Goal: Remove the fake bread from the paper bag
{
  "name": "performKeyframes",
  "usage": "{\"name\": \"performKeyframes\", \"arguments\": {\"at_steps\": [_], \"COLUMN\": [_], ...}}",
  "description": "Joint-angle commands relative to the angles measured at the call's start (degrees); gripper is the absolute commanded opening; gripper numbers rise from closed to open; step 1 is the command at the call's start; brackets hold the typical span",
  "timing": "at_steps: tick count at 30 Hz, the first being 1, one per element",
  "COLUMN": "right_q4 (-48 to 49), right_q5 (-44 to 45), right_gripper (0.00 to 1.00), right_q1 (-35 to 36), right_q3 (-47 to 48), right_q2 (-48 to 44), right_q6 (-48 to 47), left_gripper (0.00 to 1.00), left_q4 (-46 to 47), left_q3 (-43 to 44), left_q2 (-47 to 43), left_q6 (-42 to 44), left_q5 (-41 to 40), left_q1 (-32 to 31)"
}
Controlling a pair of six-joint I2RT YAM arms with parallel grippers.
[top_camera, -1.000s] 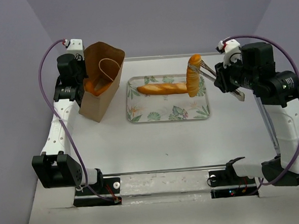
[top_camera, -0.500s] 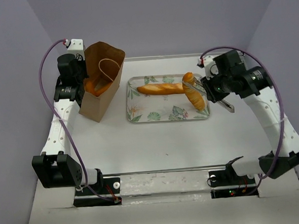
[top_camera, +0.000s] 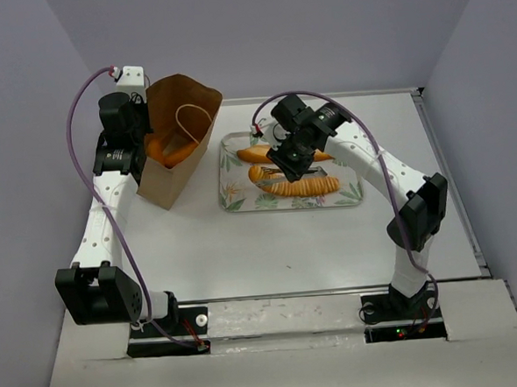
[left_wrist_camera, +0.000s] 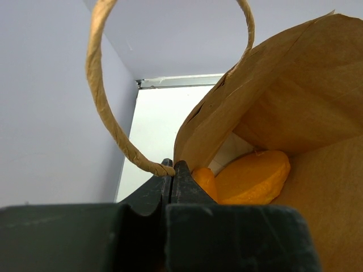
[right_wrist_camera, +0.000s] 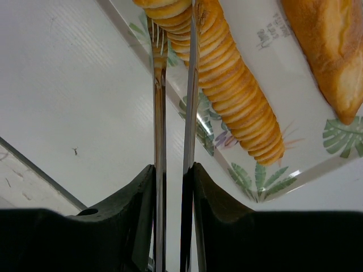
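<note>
Far left, the left gripper (left_wrist_camera: pixel 172 170) stays pressed together on the paper bag (top_camera: pixel 174 168), at its creased kraft rim beside the twisted cord handle (left_wrist_camera: pixel 108 124). A glossy oval loaf (left_wrist_camera: pixel 252 175) still sits inside with another. On the leaf-printed tray (top_camera: pixel 241 199) lies the slashed baguette (top_camera: pixel 256 152). The ribbed stick loaf (top_camera: pixel 306 187), held aloft a second ago, now lies flat just nearer. The right gripper (right_wrist_camera: pixel 173 22) still pinches its left end between thin metal tines. Two loaves to go, I reckon.

Tool (right_wrist_camera: pixel 174 20) over ribbed loaf (right_wrist_camera: pixel 233 93) end — on tray (right_wrist_camera: pixel 266 48)
</note>
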Motion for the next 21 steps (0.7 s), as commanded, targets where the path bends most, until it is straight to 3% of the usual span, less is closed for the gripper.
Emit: {"name": "performKeyframes", "arguments": {"at_steps": [1, 4, 8, 13, 21], "right_q4": [5.9, 9.5, 13.8, 13.6, 14.3], "right_q5": [-3.8, -4.8, -7.0, -8.5, -7.0], "right_gripper": [0.03, 0.06, 0.27, 0.45, 0.55], "right_q1": [0.3, 0.3, 0.9, 1.5, 1.5], "right_q3": [3.8, 2.6, 3.1, 3.2, 1.9], "right_q2": [2.2, 3.7, 5.9, 7.4, 7.5], "right_q6": [-1.4, -2.6, -4.0, -4.1, -3.8], "left_gripper": [0.00, 0.00, 0.00, 0.00, 0.00], "left_q4": [6.0, 6.0, 6.0, 5.8, 5.1], "left_q3": [0.0, 0.0, -0.4, -0.5, -0.5], "left_q2": [-1.6, -1.5, -1.6, -1.8, -1.7], "left_q6": [0.5, 0.3, 0.2, 0.4, -0.2], "left_q5": [0.2, 0.6, 0.5, 0.1, 0.6], "left_q1": [-0.3, -0.4, -0.4, -0.3, -0.3]}}
